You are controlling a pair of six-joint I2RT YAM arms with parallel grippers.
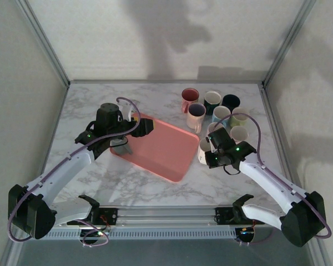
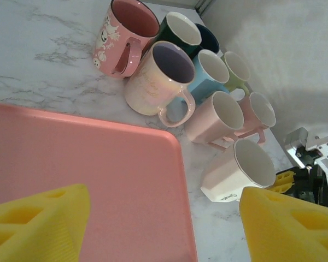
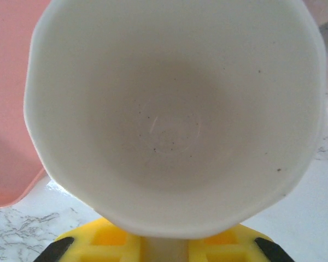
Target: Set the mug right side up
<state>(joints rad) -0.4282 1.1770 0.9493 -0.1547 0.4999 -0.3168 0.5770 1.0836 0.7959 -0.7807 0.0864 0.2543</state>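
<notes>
White glazed ceramic w/ a faceted, many-sided rim, that's the mug (image 3: pixel 169 120). The right wrist cam looks straight down the mouth: clean-ish inside, a few tiny dark specks, faint ring at the bottom. From the left wrist cam the outside is angular too, w/ a small line of script near the base that's too small to read. It sits mouth up on the marble table (image 1: pixel 127 188), just off the right edge of the pink tray (image 1: pixel 166 149) and right next to the bunch of other mugs (image 1: pixel 216 108), closest to a pale pink one. Right gripper (image 3: pixel 164 245) is narrow, its yellow fingers (image 3: pixel 115 243) close together w/ a strip of the mug's white pinched between them, so it's gripping the mug, tho idk if that's wall or handle. Left gripper (image 2: pixel 164 224) hangs over the tray, fingers spread wide, nothing between them.
</notes>
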